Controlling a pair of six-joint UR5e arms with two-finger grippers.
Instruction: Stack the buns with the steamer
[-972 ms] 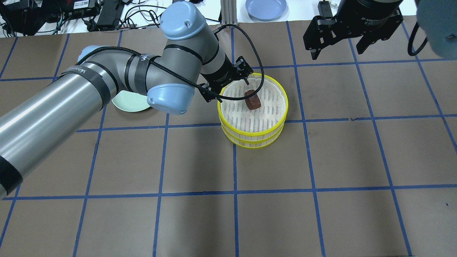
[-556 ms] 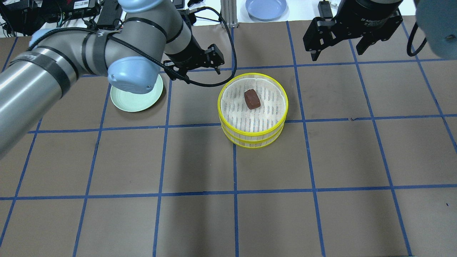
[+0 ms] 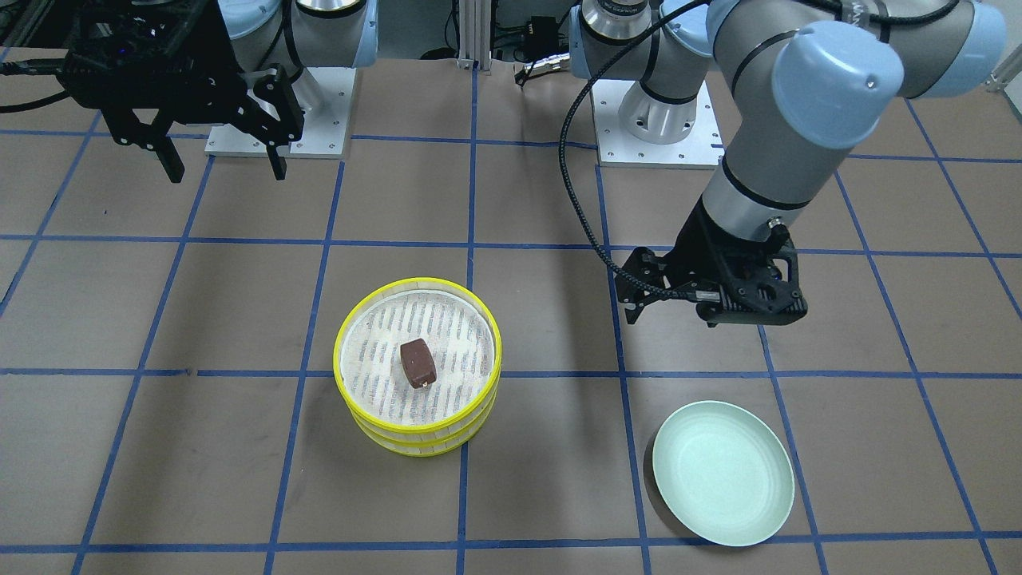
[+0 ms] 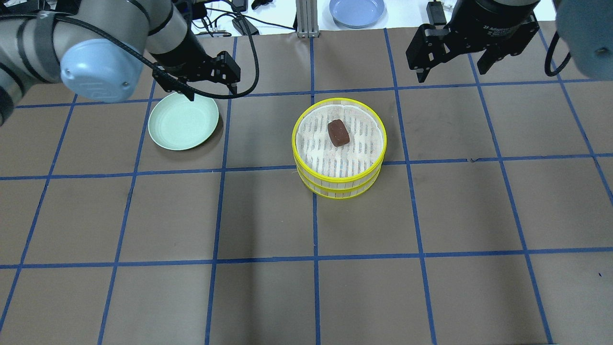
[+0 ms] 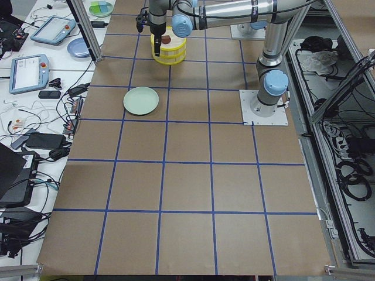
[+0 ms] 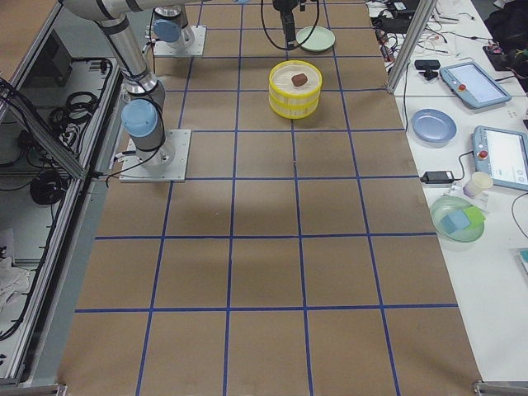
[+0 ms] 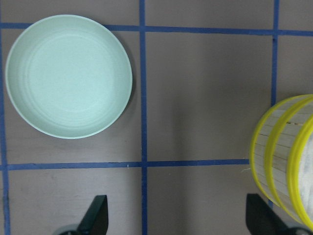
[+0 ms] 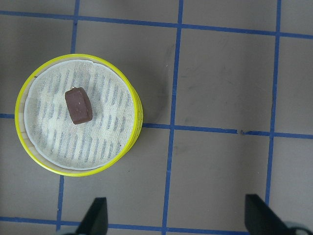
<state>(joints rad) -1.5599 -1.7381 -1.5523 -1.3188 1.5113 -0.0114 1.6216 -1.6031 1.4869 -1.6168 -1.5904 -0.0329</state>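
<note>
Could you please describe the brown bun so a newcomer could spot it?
Find the yellow-rimmed steamer stack on the brown, blue-gridded table. On its white liner lies the bun, small, oblong and dark reddish-brown, unlike the large pale green plate nearby.

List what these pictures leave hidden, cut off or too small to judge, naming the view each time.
Lower steamer tier: inside covered by the upper tier, every view.
Steamer, left wrist view: cut by the right edge.
Brown bun, exterior left view: too small for detail.
</note>
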